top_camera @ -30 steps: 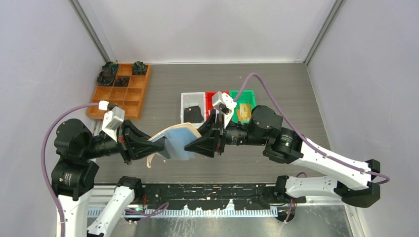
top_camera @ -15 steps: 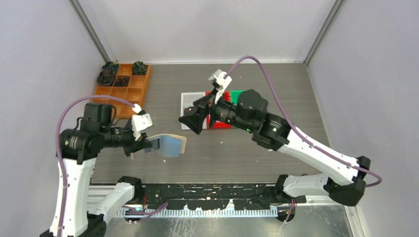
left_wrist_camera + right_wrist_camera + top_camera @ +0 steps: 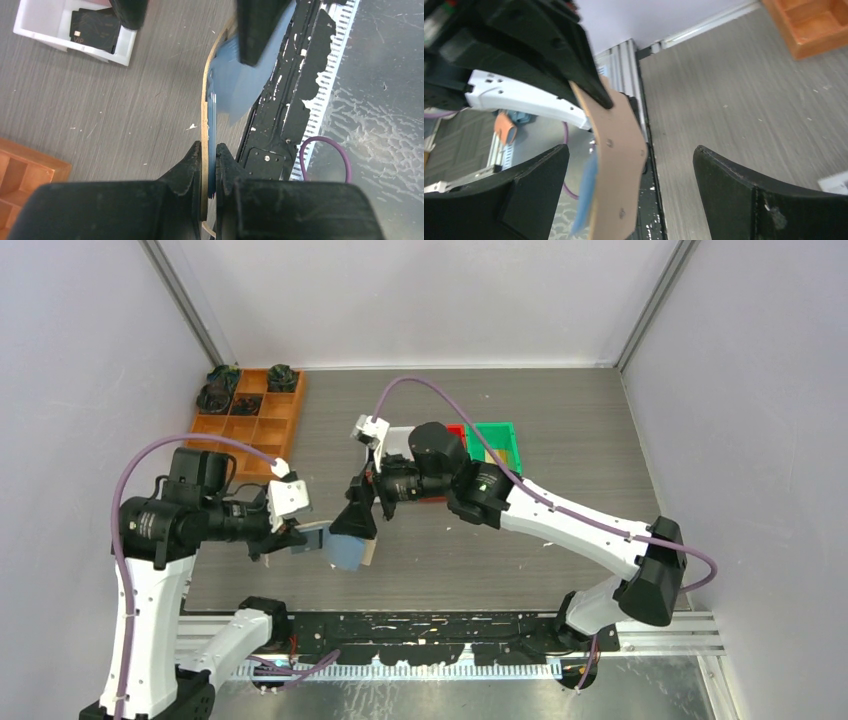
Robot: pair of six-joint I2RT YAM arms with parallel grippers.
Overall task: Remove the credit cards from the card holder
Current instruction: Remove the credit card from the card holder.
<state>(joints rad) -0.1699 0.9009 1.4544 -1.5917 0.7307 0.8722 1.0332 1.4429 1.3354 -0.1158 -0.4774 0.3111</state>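
Observation:
My left gripper (image 3: pixel 300 537) is shut on one end of the card holder (image 3: pixel 350 552), a tan-backed wallet with blue-grey pockets, and holds it edge-up above the table's near side. In the left wrist view (image 3: pixel 209 147) the jaws pinch the card holder (image 3: pixel 230 95). My right gripper (image 3: pixel 352 525) is open, with its fingers on either side of the holder's free end, apart from it. The right wrist view (image 3: pixel 634 190) shows the card holder (image 3: pixel 616 165) between the spread fingers. A black credit card (image 3: pixel 95 31) lies in the white bin (image 3: pixel 60 44).
White (image 3: pixel 397 438), red (image 3: pixel 457 430) and green (image 3: pixel 497 435) bins stand at mid-table, partly behind my right arm. An orange-brown compartment tray (image 3: pixel 245 420) sits at the back left and also shows in the right wrist view (image 3: pixel 819 25). The black rail (image 3: pixel 285 115) runs along the near edge.
My right arm has swung from over the bins back left and near, and its open jaws now straddle the card holder. My left gripper still holds the holder in about the same place.

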